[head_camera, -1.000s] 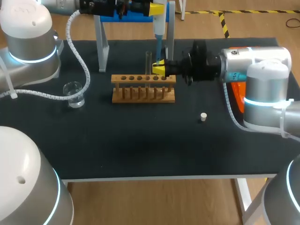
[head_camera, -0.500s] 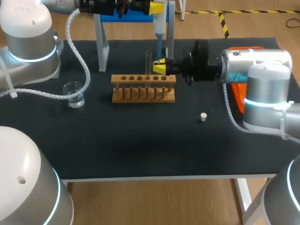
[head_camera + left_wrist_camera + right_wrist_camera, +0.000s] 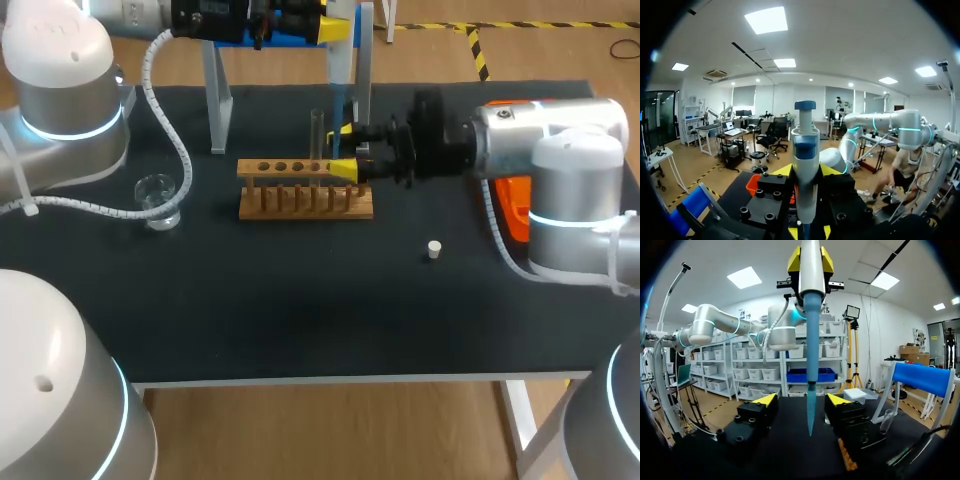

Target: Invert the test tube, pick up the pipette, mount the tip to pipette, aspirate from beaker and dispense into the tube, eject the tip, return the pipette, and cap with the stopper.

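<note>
Stopper [image 3: 433,249] lies loose, right of the tabletop's middle, well apart from the rest. Beaker [image 3: 158,200] stands near the left edge. Wooden rack [image 3: 305,190] sits centred in the far half; the test tube [image 3: 317,132] stands upright at it, toward its right end. Your right gripper [image 3: 345,148] hovers over that end, fingers spread; the blue tip [image 3: 809,390] hangs between them, touching neither. Orange tip box [image 3: 512,205] shows at the right edge, behind that arm. Over the far edge your left gripper [image 3: 335,24] pinches the pipette [image 3: 341,72], upright, tip down
</note>
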Robot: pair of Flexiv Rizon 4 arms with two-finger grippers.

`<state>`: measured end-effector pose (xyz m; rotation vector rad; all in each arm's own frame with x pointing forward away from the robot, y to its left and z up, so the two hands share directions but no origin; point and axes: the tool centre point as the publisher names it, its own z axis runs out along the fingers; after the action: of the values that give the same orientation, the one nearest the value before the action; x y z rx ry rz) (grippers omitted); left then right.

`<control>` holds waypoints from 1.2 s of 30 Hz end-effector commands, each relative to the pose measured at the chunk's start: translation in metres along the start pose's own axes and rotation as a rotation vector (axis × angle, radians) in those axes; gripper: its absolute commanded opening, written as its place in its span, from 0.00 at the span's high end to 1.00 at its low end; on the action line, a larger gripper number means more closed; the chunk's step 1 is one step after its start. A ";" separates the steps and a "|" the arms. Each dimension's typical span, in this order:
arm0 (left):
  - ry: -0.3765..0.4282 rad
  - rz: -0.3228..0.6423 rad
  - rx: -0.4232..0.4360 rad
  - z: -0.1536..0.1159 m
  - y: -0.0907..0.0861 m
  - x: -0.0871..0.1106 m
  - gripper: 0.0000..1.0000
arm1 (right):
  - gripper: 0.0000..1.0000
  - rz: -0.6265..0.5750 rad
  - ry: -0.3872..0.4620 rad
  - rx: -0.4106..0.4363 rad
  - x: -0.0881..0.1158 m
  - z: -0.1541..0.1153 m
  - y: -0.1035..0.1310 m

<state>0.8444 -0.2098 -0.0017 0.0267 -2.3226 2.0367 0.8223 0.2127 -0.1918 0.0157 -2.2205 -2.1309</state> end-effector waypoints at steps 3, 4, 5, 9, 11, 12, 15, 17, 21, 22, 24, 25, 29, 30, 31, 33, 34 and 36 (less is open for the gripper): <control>-0.001 0.001 0.002 0.000 0.000 0.000 1.00 | 0.00 -0.022 0.029 0.050 0.015 -0.027 -0.009; -0.001 0.001 0.002 0.000 0.000 0.000 1.00 | 0.00 -0.027 0.038 0.054 0.019 -0.032 -0.011; -0.001 0.001 0.002 0.000 0.000 0.000 1.00 | 0.00 -0.029 0.038 0.080 0.022 -0.037 -0.013; -0.001 0.001 0.002 0.000 0.000 0.000 1.00 | 0.00 -0.045 0.049 0.117 0.042 -0.062 -0.022; -0.001 0.001 0.002 0.000 0.000 0.000 1.00 | 0.00 -0.051 0.047 0.145 0.053 -0.074 -0.025; -0.001 0.001 0.002 0.000 0.000 0.000 1.00 | 0.00 -0.052 0.048 0.149 0.058 -0.080 -0.027; -0.001 0.001 0.002 0.000 0.000 0.000 1.00 | 0.00 -0.057 0.070 0.168 0.070 -0.090 -0.029; -0.001 0.001 0.002 0.000 0.000 0.000 1.00 | 0.00 -0.065 0.080 0.176 0.075 -0.092 -0.028; -0.001 0.001 0.002 0.000 0.000 0.000 1.00 | 0.00 -0.065 0.080 0.176 0.075 -0.092 -0.028; -0.001 0.001 0.002 0.000 0.000 0.000 1.00 | 0.00 -0.065 0.080 0.176 0.075 -0.092 -0.028; -0.001 0.001 0.002 0.000 0.000 0.000 1.00 | 0.00 -0.065 0.080 0.176 0.075 -0.092 -0.028; -0.001 0.001 0.002 0.000 0.000 0.000 1.00 | 0.00 -0.065 0.080 0.176 0.075 -0.092 -0.028; -0.001 0.001 0.002 0.000 0.000 0.000 1.00 | 0.00 -0.065 0.080 0.176 0.075 -0.092 -0.028; -0.001 0.001 0.002 0.000 0.000 0.000 1.00 | 0.00 -0.065 0.080 0.176 0.075 -0.092 -0.028; -0.001 0.001 0.002 0.000 0.000 0.000 1.00 | 0.00 -0.065 0.080 0.176 0.075 -0.092 -0.028; -0.001 0.001 0.002 0.000 0.000 0.000 1.00 | 0.00 -0.065 0.080 0.176 0.075 -0.092 -0.028; -0.001 0.001 0.002 0.000 0.000 0.000 1.00 | 0.00 -0.065 0.080 0.176 0.075 -0.092 -0.028; -0.001 0.001 0.002 0.000 0.000 0.000 1.00 | 0.00 -0.065 0.080 0.176 0.075 -0.092 -0.028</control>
<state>0.8444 -0.2098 -0.0013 0.0268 -2.3231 2.0364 0.7517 0.1175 -0.2144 0.1801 -2.3834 -1.9225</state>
